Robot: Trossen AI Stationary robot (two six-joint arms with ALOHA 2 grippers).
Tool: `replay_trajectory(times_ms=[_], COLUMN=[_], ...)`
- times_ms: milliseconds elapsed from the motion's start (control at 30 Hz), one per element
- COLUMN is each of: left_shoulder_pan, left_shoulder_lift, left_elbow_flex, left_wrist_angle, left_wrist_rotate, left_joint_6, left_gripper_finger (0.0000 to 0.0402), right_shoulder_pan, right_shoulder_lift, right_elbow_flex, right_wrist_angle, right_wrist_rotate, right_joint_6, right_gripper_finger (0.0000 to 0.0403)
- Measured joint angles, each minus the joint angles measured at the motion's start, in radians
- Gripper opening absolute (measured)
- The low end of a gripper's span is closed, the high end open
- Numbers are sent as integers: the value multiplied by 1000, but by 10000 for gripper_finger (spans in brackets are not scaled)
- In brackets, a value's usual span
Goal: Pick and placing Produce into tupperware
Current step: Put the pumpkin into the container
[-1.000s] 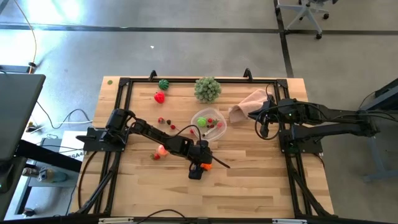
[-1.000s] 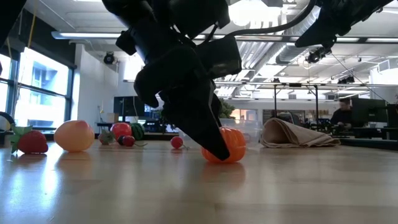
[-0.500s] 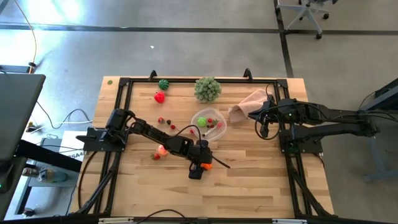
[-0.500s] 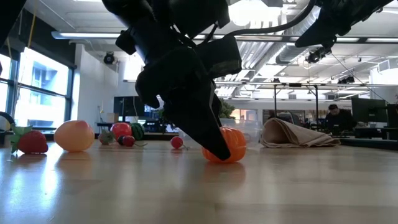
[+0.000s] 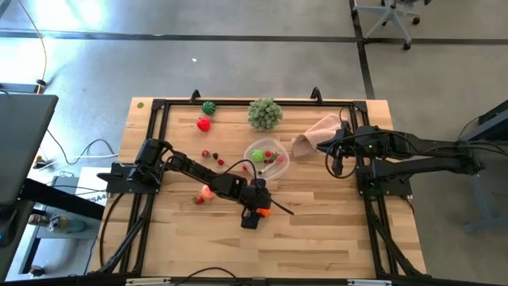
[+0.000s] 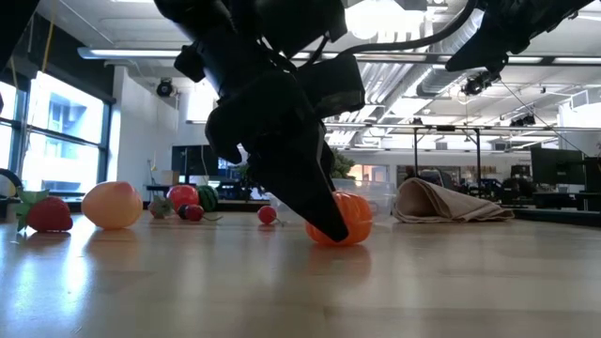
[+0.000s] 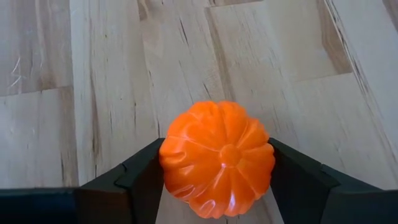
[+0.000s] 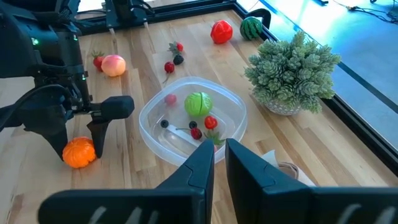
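My left gripper (image 7: 217,180) is down low on the wooden table (image 5: 317,238). Its two dark fingers (image 7: 140,177) sit on each side of a little orange pumpkin (image 7: 217,158). They look like they touch it on both sides, but I cannot tell if the pumpkin is squeezed tight yet. The pumpkin rests on the table in the low view (image 6: 343,221).

The clear tupperware (image 8: 193,118) stands near this gripper, farther out across the table. Inside it are a bright green ball (image 8: 198,103), some small red pieces (image 8: 210,122) and a pink one (image 8: 170,98). Nothing stands between the pumpkin and the tupperware.

More produce lies around. A peach (image 8: 113,65) and a strawberry (image 8: 97,60) sit beside my left arm. Small red and dark berries (image 8: 173,57) lie past them. A red pepper (image 8: 221,32) and a tiny watermelon (image 8: 252,28) are well apart from the gripper, at the far edge of the table.

The big leafy ball (image 8: 293,73) stands just past the tupperware. A pink cloth (image 5: 317,131) lies beside it, close to my right gripper (image 8: 219,152). That one waits above the table by the cloth with its fingers pressed together, holding nothing.
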Motion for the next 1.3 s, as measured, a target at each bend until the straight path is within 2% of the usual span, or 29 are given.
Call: replay_trajectory(times_ms=[500, 667, 900, 1100, 1300], left_shoulder_pan=[-1, -12, -19, -2, 77], left_shoulder_lift=[0, 0, 0, 0, -1], left_elbow_flex=[1, 57, 214, 399, 547], left_wrist_angle=[11, -37, -240, -475, -638], left_wrist_rotate=[-11, -36, -93, -160, -140], left_joint_6=[12, 35, 64, 123, 172], left_gripper_finger=[229, 234, 230, 234, 233], right_shoulder_pan=[0, 0, 0, 0, 0], right_shoulder_lift=[0, 0, 0, 0, 0], right_elbow_flex=[0, 0, 0, 0, 0], right_wrist_angle=[0, 0, 0, 0, 0], right_wrist_rotate=[-1, -5, -4, -4, -4], right_joint_6=[0, 0, 0, 0, 0], right_gripper_finger=[30, 30, 30, 30, 30])
